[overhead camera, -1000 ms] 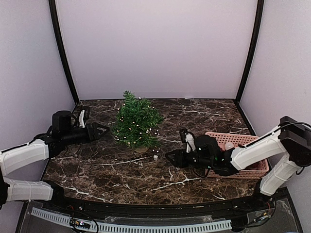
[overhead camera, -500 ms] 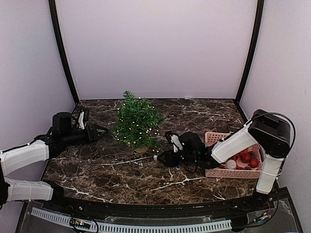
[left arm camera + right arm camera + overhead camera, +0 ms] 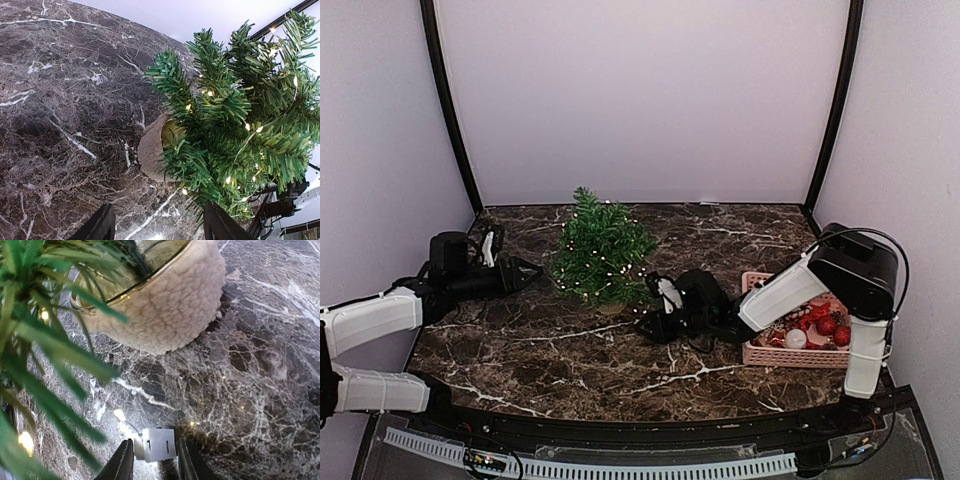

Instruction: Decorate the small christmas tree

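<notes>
On the left, the left gripper (image 3: pixel 532 270) has barely shifted over the last second. It hovers low over the marble table (image 3: pixel 520 350) with its nose aimed at the small christmas tree (image 3: pixel 602 252). Its fingers (image 3: pixel 100 227) are spread, with nothing between them.

The tree stands upright at mid-table, left of centre, in its fleecy tan pot (image 3: pixel 150 152). A string of tiny warm lights (image 3: pixel 250 127) is already threaded through the branches.

The real change is on the right. The right gripper (image 3: pixel 155 452) has edged a little further left to the foot of the tree. Its fingers have narrowed as it travelled. They now bracket a small white box (image 3: pixel 159 444) lying on the marble just beside the pot. We cannot tell whether they press on the box yet or merely flank it closely.

A thin wire seems to run from the box toward the tree, so we judge it belongs to the lights. Picking it up looks like the step in hand.

The red baubles (image 3: pixel 828 325) and the white ball (image 3: pixel 795 339) lie in the basket, so hanging ornaments is not yet begun.
</notes>
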You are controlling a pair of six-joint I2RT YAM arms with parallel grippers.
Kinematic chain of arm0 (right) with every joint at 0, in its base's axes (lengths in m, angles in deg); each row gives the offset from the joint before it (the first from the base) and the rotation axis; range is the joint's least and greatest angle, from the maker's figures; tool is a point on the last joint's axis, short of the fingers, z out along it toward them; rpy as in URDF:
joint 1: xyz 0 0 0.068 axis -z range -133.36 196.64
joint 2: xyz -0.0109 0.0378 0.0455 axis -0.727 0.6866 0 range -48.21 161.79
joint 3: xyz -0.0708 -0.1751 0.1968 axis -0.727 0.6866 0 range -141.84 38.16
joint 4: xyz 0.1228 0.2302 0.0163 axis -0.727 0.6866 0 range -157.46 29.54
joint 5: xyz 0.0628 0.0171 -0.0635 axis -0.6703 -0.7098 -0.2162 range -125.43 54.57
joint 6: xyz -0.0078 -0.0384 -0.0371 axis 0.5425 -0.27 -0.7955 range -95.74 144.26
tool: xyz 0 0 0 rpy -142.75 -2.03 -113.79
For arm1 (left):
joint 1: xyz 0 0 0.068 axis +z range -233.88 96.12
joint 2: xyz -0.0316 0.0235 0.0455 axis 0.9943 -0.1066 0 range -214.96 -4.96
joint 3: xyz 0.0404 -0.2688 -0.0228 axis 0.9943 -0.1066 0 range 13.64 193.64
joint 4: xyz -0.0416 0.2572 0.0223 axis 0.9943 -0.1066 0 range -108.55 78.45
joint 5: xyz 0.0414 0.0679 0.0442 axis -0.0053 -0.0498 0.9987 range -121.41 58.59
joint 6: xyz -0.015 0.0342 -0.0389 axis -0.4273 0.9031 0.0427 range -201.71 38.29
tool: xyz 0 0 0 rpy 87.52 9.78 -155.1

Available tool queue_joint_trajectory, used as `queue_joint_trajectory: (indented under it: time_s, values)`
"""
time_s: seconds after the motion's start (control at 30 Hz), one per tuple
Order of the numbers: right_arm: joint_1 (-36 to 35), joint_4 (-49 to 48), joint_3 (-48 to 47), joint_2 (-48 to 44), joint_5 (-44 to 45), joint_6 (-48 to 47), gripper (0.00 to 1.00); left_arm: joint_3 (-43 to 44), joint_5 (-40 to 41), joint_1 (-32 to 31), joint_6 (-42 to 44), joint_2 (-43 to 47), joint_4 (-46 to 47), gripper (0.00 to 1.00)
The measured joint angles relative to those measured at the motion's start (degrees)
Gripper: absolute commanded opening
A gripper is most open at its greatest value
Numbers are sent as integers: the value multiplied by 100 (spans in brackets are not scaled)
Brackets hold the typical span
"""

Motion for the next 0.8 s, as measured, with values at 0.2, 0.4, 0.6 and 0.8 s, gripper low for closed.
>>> queue_joint_trajectory:
  time_s: [0.2, 0.4, 0.6, 0.8]
  values:
    - [68, -33, -103, 90, -116, -9, 14, -2, -24, 31, 0, -11, 0, 61]
    - [197, -227, -28, 85, -205, 48, 13, -2, -85, 57, 0, -48, 4, 61]
    - [339, -758, 391, -81, -310, 258, 10, -2, -210, 81, -2, -122, 22, 61]
    - [374, -1545, 516, -103, -352, 643, 10, -2, -446, 101, -11, -162, 181, 61]
